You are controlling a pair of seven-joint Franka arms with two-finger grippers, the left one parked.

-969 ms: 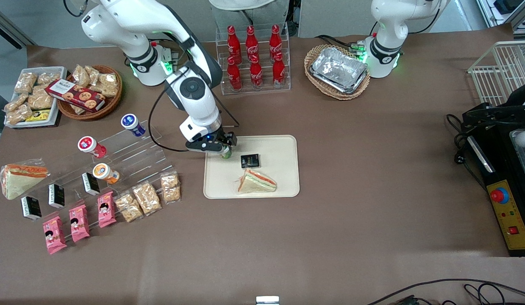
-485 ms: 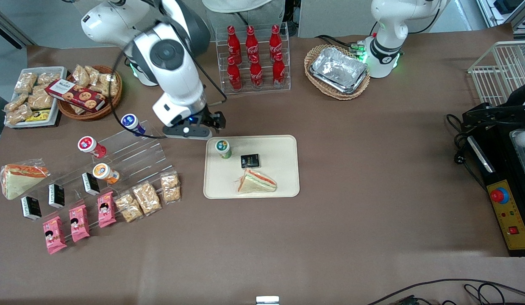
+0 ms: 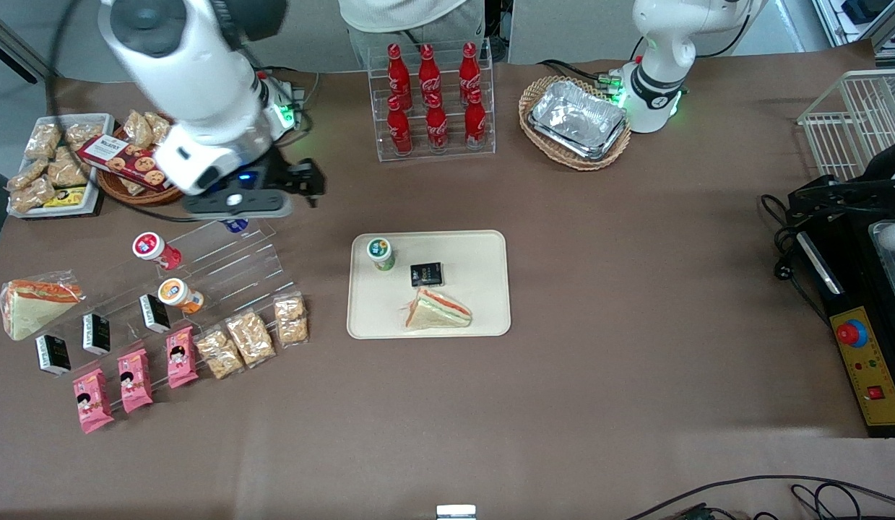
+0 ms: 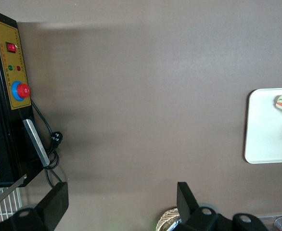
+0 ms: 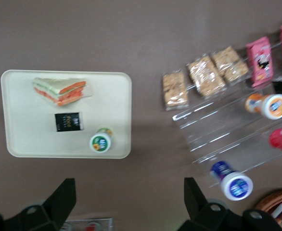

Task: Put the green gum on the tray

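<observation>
The green gum (image 3: 380,253) stands upright on the tray (image 3: 483,249), well below the raised, wide-open, empty hand (image 3: 306,184), so little can go wrong unless a careless arm swing topples it.

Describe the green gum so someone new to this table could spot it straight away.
Find the cream-beige tray mid-table. The green gum stands upright in its corner nearest the acrylic rack, beside a small black packet and a sandwich. It is the only green-bodied, white-lidded bottle; the open gripper hangs above the table, away from it.
</observation>
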